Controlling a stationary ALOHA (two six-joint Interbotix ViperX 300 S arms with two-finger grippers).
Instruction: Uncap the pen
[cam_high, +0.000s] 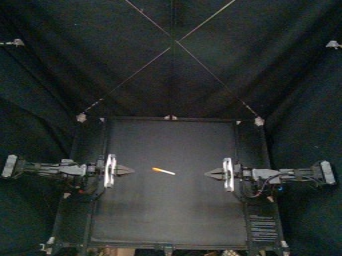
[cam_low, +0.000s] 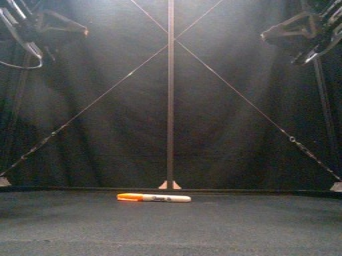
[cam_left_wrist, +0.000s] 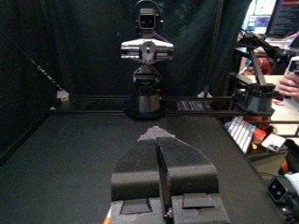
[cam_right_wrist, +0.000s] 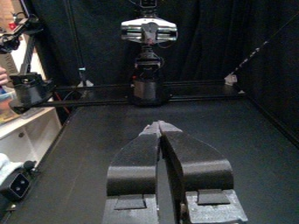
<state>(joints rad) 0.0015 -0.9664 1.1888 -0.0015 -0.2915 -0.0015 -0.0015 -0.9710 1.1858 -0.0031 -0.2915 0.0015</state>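
Note:
One marker pen (cam_high: 163, 171) lies flat near the middle of the black table, its orange cap toward the left and its white barrel to the right; the front view shows the pen (cam_low: 154, 198) lying alone on the table. My left gripper (cam_high: 130, 173) hovers at the table's left side, shut, its tips pointing toward the pen and well apart from it. My right gripper (cam_high: 209, 174) mirrors it from the right, also shut. In the left wrist view the left gripper's tips (cam_left_wrist: 156, 132) meet; the right gripper's tips (cam_right_wrist: 156, 128) touch too. Only the left wrist view shows a bit of the pen, at its bottom edge.
The table (cam_high: 174, 215) carries nothing else. Each wrist view looks across at the opposite arm (cam_left_wrist: 146, 52) standing on its base at the far rail.

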